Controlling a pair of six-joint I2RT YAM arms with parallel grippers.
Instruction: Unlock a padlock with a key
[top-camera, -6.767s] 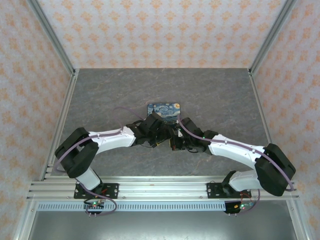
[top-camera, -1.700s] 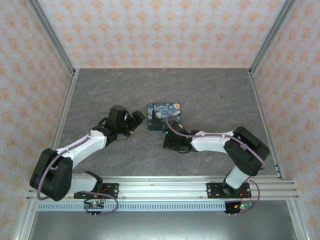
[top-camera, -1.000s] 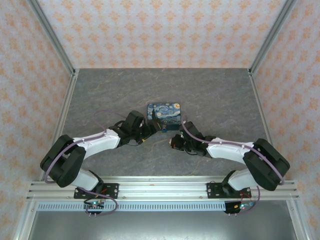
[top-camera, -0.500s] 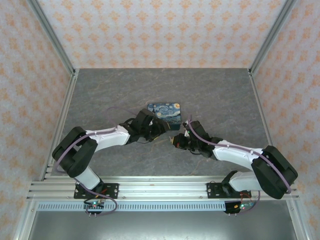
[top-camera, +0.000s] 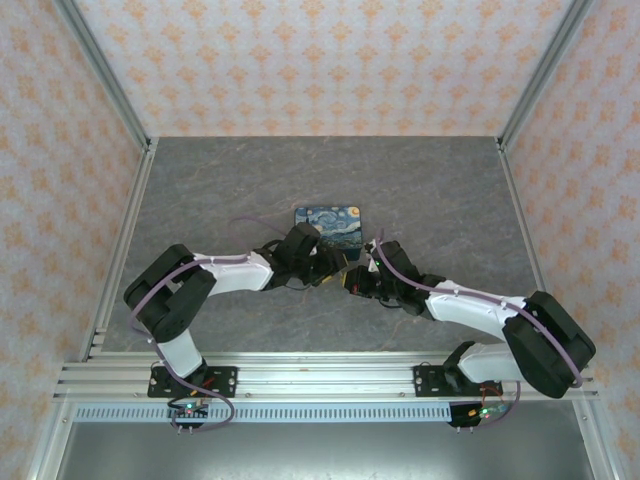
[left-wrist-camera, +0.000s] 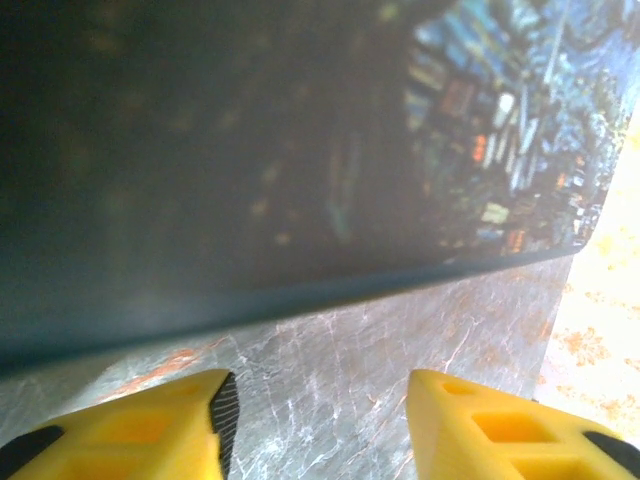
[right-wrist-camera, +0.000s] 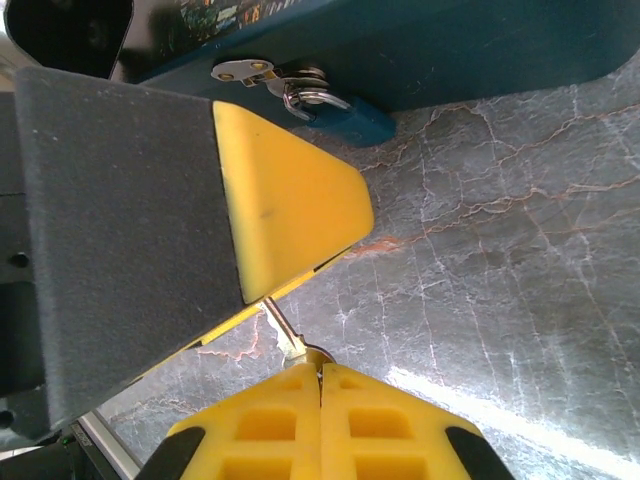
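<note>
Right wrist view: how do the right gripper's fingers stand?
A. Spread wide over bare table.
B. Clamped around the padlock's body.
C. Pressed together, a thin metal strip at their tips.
C: the right gripper has its yellow fingers meeting along a closed seam, with a thin metal strip sticking out from between the tips.

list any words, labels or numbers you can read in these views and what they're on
No text is legible in any view.
Padlock: it carries a printed painting with no lettering I can make out. The small coloured marks along its edge in the right wrist view are too blurred to read.
Silver tab by the ring: any stamp on it is too small to tell.
</note>
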